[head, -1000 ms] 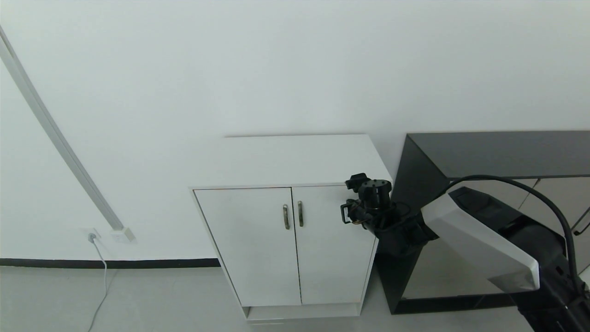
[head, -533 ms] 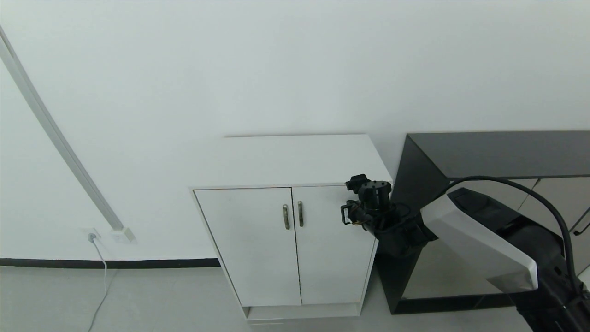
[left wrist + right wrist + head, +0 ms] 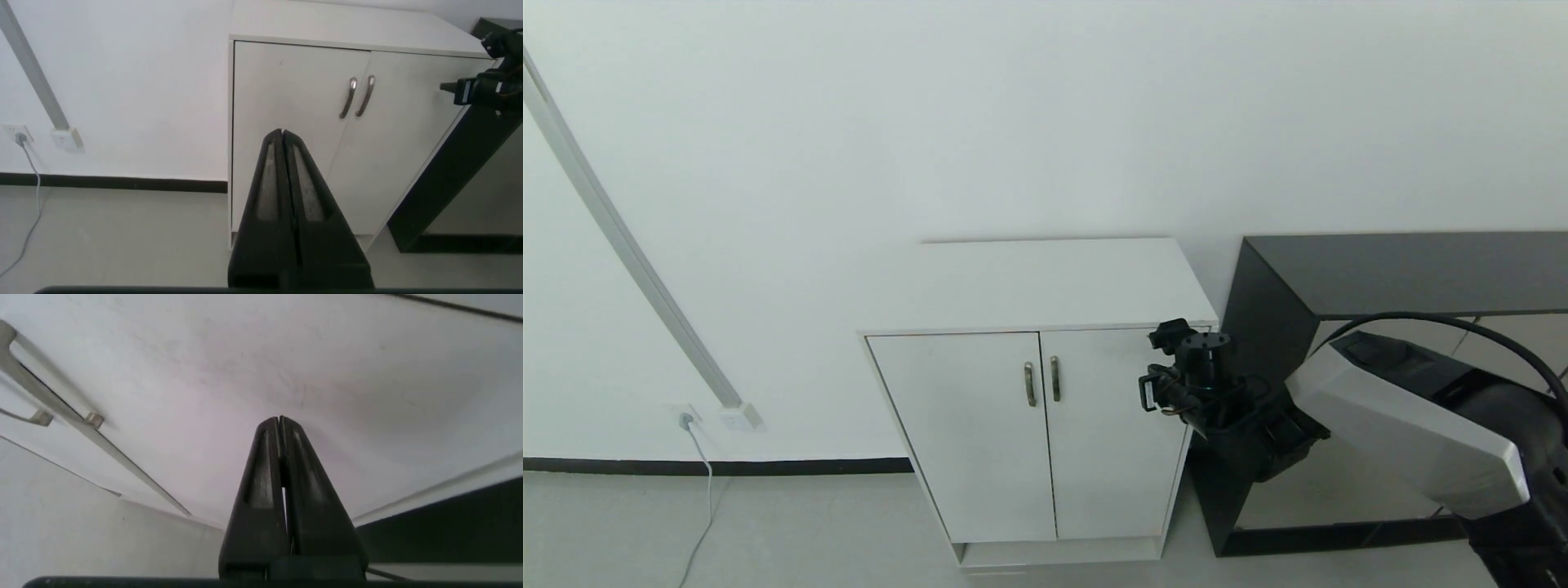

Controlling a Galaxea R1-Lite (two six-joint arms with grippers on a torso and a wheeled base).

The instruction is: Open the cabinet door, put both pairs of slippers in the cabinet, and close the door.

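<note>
White cabinet (image 3: 980,441) stands against the wall, both doors closed, handles (image 3: 1042,380) paired at the centre seam. Right gripper (image 3: 281,425) near the right door's upper outer corner, jaws pressed together, empty. Left gripper (image 3: 283,135) well back from the cabinet front, jaws likewise together, empty.

The cabinet (image 3: 1045,286) keeps its inside hidden behind shut doors (image 3: 980,433). The right arm (image 3: 1405,425) covers the right door's corner at 2 o'clock. The black sideboard (image 3: 1380,269) runs off the edge at 3 o'clock.
</note>
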